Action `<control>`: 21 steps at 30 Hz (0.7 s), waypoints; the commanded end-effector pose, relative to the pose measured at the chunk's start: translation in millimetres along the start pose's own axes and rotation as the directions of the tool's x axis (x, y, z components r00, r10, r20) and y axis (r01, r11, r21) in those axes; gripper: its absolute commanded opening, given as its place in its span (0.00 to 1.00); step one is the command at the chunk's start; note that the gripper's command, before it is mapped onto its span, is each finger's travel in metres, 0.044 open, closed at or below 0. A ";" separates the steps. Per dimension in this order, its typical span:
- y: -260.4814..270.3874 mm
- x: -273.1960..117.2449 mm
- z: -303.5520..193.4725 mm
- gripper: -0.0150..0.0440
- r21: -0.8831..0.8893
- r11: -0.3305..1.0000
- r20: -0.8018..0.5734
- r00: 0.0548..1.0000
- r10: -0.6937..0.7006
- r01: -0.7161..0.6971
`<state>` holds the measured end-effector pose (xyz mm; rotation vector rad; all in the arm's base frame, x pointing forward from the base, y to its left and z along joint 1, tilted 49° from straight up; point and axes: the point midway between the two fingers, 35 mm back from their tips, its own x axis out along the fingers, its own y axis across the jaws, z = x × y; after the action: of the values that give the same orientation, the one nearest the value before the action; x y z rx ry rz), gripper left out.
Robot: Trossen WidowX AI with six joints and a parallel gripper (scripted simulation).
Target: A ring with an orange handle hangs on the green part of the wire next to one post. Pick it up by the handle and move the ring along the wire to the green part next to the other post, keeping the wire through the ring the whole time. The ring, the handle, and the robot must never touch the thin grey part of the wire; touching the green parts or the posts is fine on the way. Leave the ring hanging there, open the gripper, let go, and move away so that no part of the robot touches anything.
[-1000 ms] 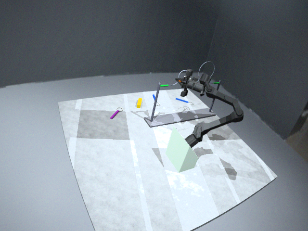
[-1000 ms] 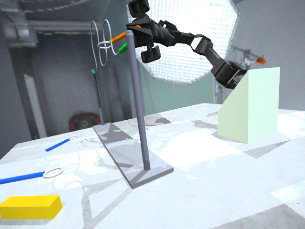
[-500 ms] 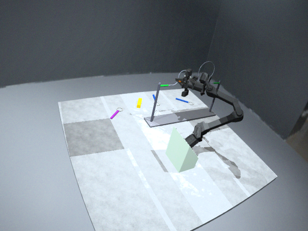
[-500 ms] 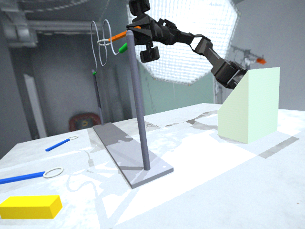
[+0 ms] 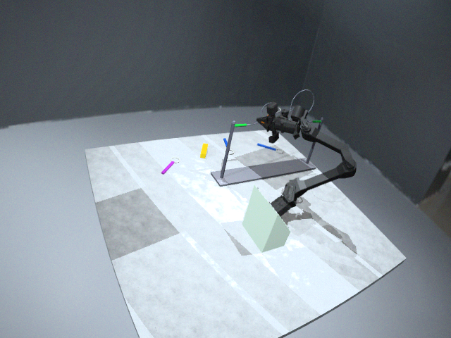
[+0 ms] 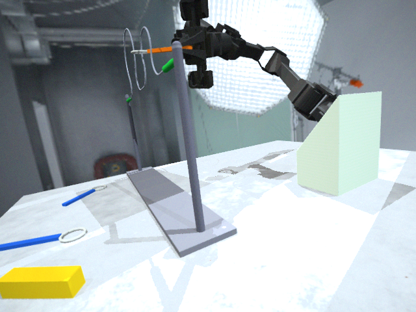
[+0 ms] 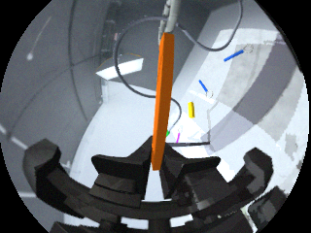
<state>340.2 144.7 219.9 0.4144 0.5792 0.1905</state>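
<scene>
My gripper (image 5: 259, 120) (image 6: 188, 47) (image 7: 155, 138) is shut on the orange handle (image 6: 160, 49) (image 7: 164, 87), high above the base. The pale ring (image 6: 139, 52) (image 7: 171, 19) at its far end is at the grey wire (image 6: 124, 50) (image 7: 117, 53), among its loops, seen nearly edge-on. Whether it touches the wire I cannot tell. One green part (image 5: 240, 124) (image 6: 168, 65) is by the near post (image 5: 227, 151) (image 6: 188, 134). The other green part (image 5: 317, 121) (image 6: 128, 99) is by the far post (image 5: 312, 145) (image 6: 132, 124).
Both posts stand on a long grey base (image 5: 262, 173) (image 6: 168, 205). Two blue-handled rings (image 5: 266, 146) (image 6: 78, 197), a yellow block (image 5: 204, 151) (image 6: 36, 288) and a purple-handled ring (image 5: 168, 167) lie on the table. A pale green block (image 5: 263, 222) (image 6: 359, 144) stands by the arm's base.
</scene>
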 end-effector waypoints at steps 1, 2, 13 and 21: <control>-4.3 0.0 2.5 0.00 -0.078 0.996 0.015 0.999 -0.038 0.039; -5.9 0.2 2.6 0.00 -0.097 0.994 0.019 0.999 -0.049 0.050; -22.4 0.5 5.8 0.00 -0.292 0.942 0.066 0.986 -0.154 0.166; -34.7 -0.6 10.6 0.00 -0.432 0.865 0.116 0.967 -0.226 0.254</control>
<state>347.3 114.7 215.5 -0.0308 0.5095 0.0812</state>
